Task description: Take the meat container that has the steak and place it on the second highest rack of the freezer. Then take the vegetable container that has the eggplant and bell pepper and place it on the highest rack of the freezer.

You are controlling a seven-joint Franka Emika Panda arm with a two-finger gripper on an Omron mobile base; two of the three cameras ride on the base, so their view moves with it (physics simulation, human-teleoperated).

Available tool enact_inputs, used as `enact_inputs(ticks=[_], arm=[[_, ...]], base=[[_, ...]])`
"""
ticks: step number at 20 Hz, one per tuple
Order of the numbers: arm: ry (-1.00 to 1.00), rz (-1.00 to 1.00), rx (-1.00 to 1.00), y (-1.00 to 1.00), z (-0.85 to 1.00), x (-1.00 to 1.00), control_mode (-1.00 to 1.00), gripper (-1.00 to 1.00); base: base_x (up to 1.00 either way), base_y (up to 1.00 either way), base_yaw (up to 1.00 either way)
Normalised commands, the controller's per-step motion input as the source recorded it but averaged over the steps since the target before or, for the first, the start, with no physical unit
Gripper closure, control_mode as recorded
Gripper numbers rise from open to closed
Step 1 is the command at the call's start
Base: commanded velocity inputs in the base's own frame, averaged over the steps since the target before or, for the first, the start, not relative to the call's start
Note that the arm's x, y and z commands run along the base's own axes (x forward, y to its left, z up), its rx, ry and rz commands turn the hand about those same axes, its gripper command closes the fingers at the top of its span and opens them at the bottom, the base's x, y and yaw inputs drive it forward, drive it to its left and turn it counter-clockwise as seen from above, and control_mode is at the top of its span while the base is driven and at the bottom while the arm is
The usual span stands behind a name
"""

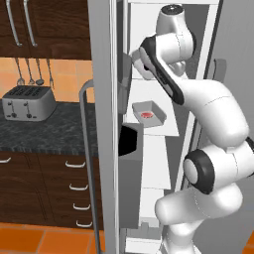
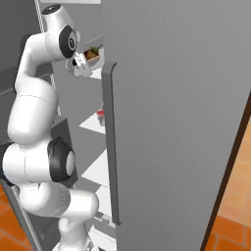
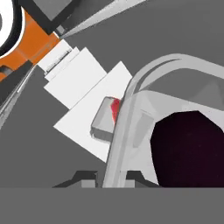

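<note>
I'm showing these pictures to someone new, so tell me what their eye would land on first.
The big white arm reaching up into the open freezer dominates, its gripper shut on the rim of the vegetable container at the highest rack. In that container the dark eggplant looms close in the hand view. Below, the meat container with the red steak sits on a white shelf.

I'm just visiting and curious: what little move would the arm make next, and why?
Probably ease the vegetable container further in and set it down on the top shelf. The gripper is shut on its rim, eggplant inside, while the steak tray already rests on the shelf below.
</note>
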Motion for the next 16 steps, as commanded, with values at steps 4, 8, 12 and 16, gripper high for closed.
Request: enact_inputs(ticks=[4, 8, 12, 16], arm=[[0.01, -0.11, 0.0, -0.31, -0.19, 0.72, -1.0, 1.0], [0.03, -0.08, 0.0, -0.09, -0.11, 0.71, -1.0, 1.0], [0.12, -0.01, 0.0, 0.0, -0.27, 0.82, -1.0, 1.0], [0.15, -0.04, 0.0, 0.0, -0.33, 0.61, -1.0, 1.0]], base=[[0.0, 0.0, 0.0], [0.0, 0.0, 0.0], [0.0, 0.0, 0.0], [0.0, 0.0, 0.0]])
